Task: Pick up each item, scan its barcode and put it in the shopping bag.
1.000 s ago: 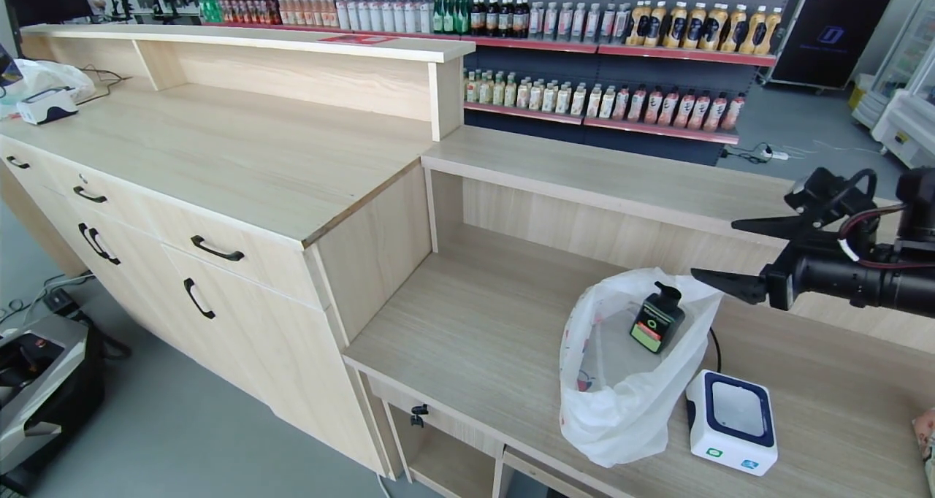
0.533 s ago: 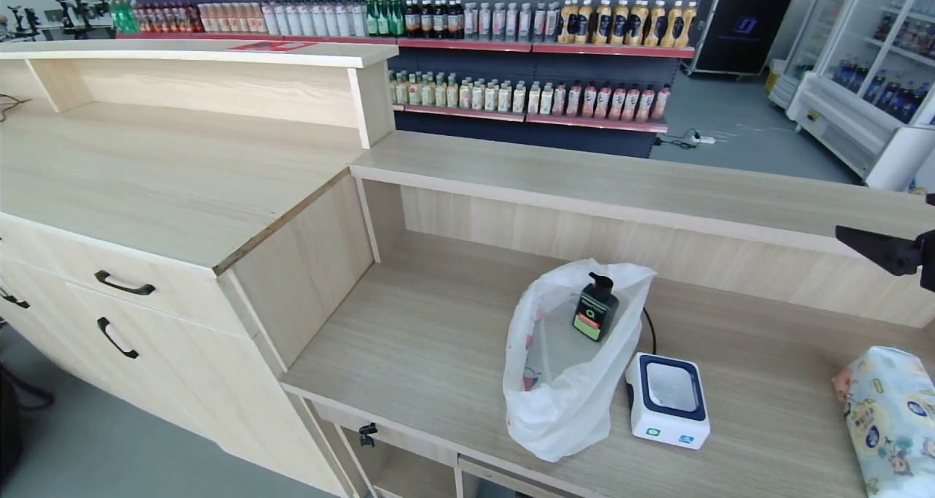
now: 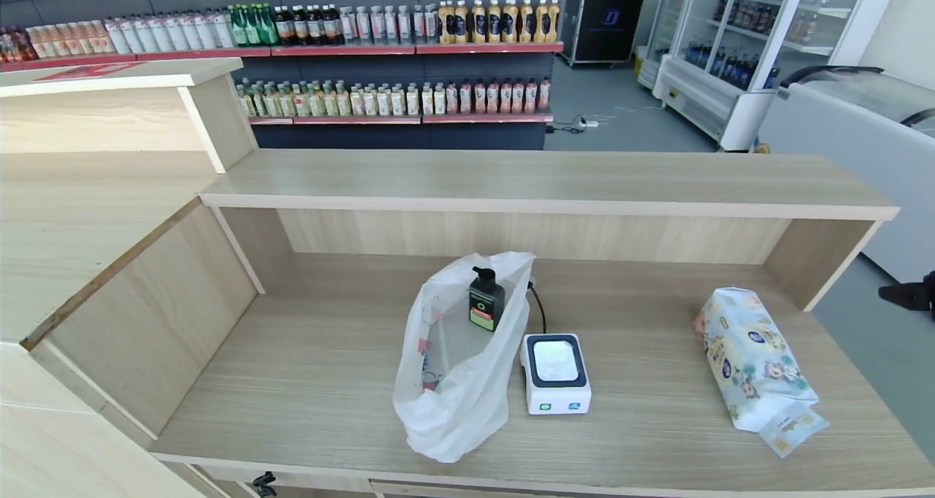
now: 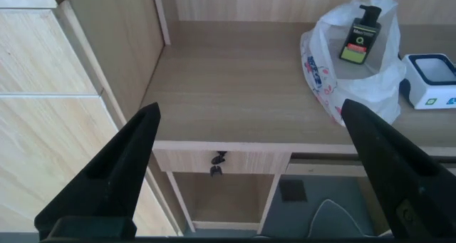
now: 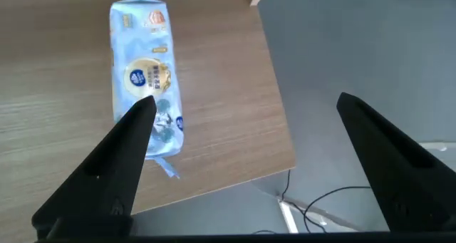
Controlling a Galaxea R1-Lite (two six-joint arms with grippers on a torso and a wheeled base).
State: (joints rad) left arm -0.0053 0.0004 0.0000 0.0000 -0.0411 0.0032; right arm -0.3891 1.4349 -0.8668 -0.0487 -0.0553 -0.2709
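Tissue pack (image 3: 752, 359) lies flat on the counter (image 3: 329, 381), well right of the scanner (image 3: 555, 374).
Head: I see the pump bottle (image 3: 486, 304), label too small to read, in the shopping bag (image 3: 456, 396) beside the scanner. Left wrist: my left pincer (image 4: 249, 109) is spread wide before the counter's front edge, well apart from the bag. Right wrist: my right pincer (image 5: 246, 102) is spread above the counter's end, the cartoon-printed pack by one finger.

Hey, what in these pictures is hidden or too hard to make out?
Black pump bottle: barcode too small, head and left wrist views.
Pale blue soft pack: underside hidden against the wooden counter, head and right wrist views.
Right gripper: cut off by the head view's right edge.
Black cable of the white scanner: far end behind the white plastic shopping bag, head view.
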